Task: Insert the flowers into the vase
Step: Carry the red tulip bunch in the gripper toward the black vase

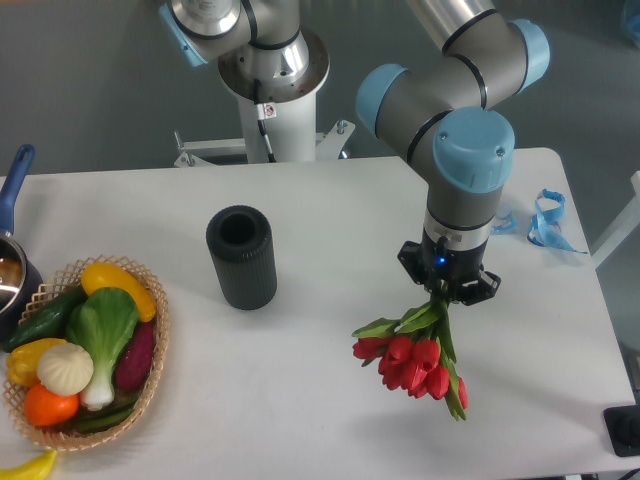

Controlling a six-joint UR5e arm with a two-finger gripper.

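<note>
Right under the wrist, the gripper (441,291) has its fingers clamped on the green stems of the flowers (415,362), tho we can't really see the fingertips themselves bc the leaves and the wrist body cover them, so take "clamped" as our best read. Red tulip buds hang down and toward the camera from that grip, tilted a bit to the left, leaves fanning out at the top of the bunch. Looks to us like the buds are off the table or just barely above it; can't tell for sure from this angle.

Going outward: the arm (455,95) comes down from the top right w/ its blue-capped joints, pointing the tool pretty much straight down over the right half of the white table (320,200).

Vase (241,256) is the black ribbed cylinder, upright, mouth open to the top, well apart from the flowers, over on the left-centre of the table.

Further left we've got the wicker basket (150,345) full of toy veg, near the front-left corner. Blue-handled pot (12,255) sits at the left edge, cut off by the frame. Some blue ribbon (545,222) lies near the back right edge.
</note>
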